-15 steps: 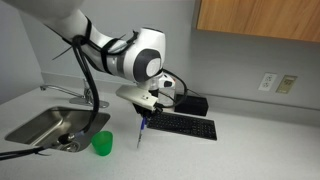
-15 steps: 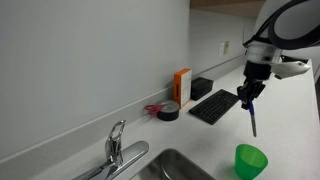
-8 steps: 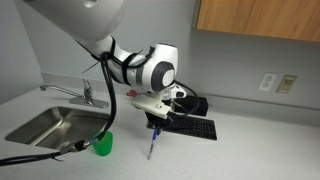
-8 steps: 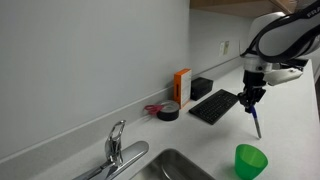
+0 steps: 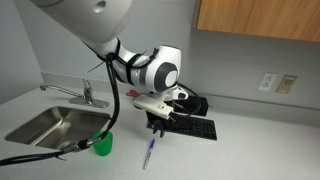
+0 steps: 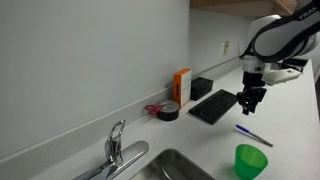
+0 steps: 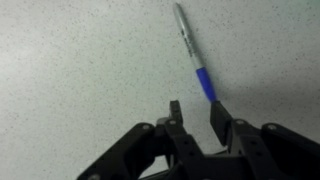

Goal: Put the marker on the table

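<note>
Gripper (image 7: 193, 118) hovers with jaws partly open and nothing between them, and just beneath it the marker (image 7: 192, 55) lies flat on the table (image 7: 70, 60), blue end nearest the fingertips, pale end pointing away. By the look of it the placing step is done; the next move calls only for a straight lift clear, without nudging the pen into a roll. In an exterior view the green cup (image 5: 102, 144) stands near the marker, the black keyboard (image 5: 185, 126) sits behind the arm, and the sink (image 5: 40, 123) lies well apart. Nothing blocks a retreat upward.
</note>
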You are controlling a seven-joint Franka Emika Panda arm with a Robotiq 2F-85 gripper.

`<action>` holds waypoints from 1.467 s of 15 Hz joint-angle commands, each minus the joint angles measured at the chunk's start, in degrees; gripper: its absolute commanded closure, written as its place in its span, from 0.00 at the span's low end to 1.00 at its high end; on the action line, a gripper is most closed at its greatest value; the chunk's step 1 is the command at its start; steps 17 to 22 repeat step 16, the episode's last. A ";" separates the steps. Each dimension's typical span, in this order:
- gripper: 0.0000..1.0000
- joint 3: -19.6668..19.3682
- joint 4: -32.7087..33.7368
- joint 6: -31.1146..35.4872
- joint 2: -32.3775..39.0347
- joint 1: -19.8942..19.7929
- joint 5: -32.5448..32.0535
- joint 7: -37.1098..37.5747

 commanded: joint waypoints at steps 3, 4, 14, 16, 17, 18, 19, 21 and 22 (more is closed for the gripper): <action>0.16 1.42 0.80 0.73 -0.86 -0.86 4.24 -2.91; 0.09 1.47 0.89 0.90 -0.94 -0.91 4.80 -3.16; 0.00 1.28 1.85 1.53 -0.53 -0.51 4.90 -1.91; 0.00 1.28 1.85 1.53 -0.71 -0.51 4.91 -1.92; 0.00 1.28 1.85 1.53 -0.71 -0.51 4.91 -1.92; 0.00 1.28 1.85 1.53 -0.71 -0.51 4.91 -1.92; 0.00 1.28 1.85 1.53 -0.71 -0.51 4.91 -1.92; 0.00 1.28 1.85 1.53 -0.71 -0.51 4.91 -1.92; 0.00 1.28 1.85 1.53 -0.71 -0.51 4.91 -1.92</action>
